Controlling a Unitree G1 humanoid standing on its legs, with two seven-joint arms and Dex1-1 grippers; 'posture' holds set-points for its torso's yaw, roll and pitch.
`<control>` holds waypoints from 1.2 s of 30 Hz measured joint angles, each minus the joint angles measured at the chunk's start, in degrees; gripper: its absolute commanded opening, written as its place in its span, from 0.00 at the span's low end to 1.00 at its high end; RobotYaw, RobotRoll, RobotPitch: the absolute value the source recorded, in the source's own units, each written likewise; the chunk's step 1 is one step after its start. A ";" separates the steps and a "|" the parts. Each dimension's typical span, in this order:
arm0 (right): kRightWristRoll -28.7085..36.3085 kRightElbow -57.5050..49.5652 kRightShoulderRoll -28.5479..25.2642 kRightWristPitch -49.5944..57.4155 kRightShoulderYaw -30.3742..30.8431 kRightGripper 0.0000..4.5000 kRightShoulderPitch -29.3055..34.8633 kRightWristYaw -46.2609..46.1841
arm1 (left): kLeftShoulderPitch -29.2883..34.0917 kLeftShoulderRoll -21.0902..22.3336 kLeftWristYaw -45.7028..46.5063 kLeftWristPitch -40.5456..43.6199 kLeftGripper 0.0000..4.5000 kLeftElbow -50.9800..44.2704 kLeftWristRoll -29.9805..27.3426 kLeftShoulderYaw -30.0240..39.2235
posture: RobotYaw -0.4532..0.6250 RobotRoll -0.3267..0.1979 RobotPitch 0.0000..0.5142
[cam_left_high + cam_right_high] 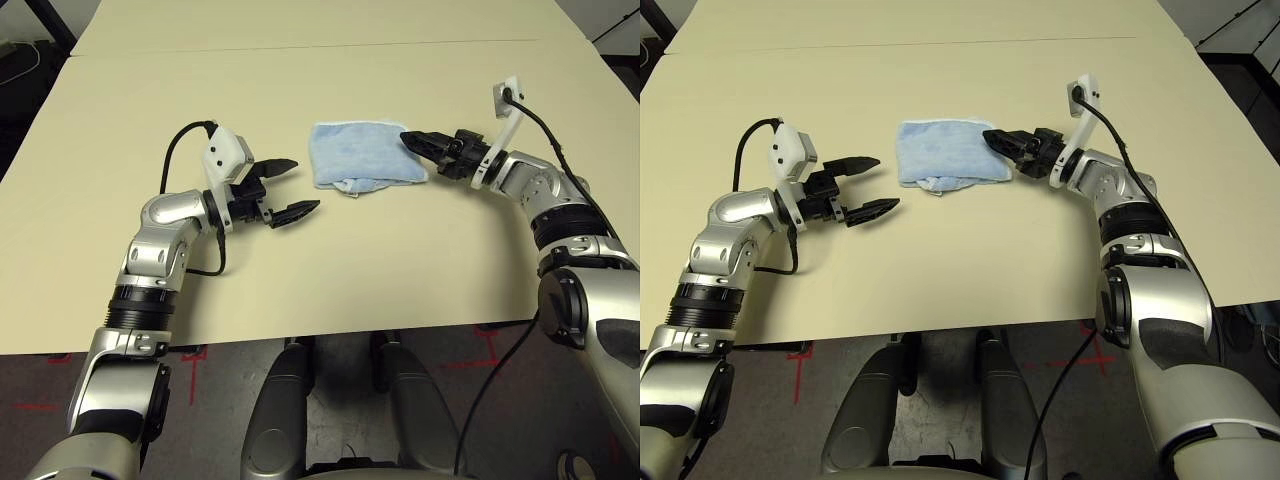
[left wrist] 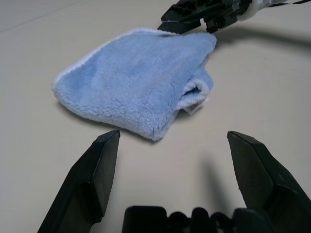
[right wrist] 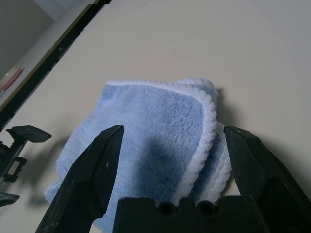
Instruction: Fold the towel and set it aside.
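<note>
The big, pale cream desk (image 1: 300, 290) has a thin seam line across its far part. A small, fluffy, light-blue towel (image 1: 362, 154) with white edging lies folded on it, between the two arms. The right end effector (image 3: 172, 141) is wide open at the towel's right edge, holding nothing. The left end effector (image 1: 290, 188) is wide open too, near the towel's left side, apart from it.

A wide cream table (image 1: 330, 270) fills the view; dark floor with red tape marks (image 1: 490, 345) lies at six o'clock.
</note>
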 measured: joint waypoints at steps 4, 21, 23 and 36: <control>-0.55 2.12 0.67 1.32 -0.17 0.99 -1.55 -1.30 | 0.01 0.82 -0.38 0.34 1.00 -0.72 0.05 -0.32 | 0.51 0.62 0.53; -0.43 3.45 2.56 8.38 -1.34 0.99 -4.90 -1.93 | 0.01 -0.04 -0.91 1.99 1.00 -1.70 -1.19 -0.32 | 0.52 0.62 0.53; -0.48 3.45 2.56 8.73 -1.30 0.90 -5.12 -1.91 | 0.01 -0.04 -0.91 1.99 1.00 -1.71 -1.20 -0.32 | 0.52 0.62 0.53; -0.90 3.44 2.28 9.08 -1.23 0.01 -5.18 -1.71 | 0.01 -0.04 -1.33 2.27 1.00 -3.06 -1.21 -0.37 | 0.50 0.62 0.50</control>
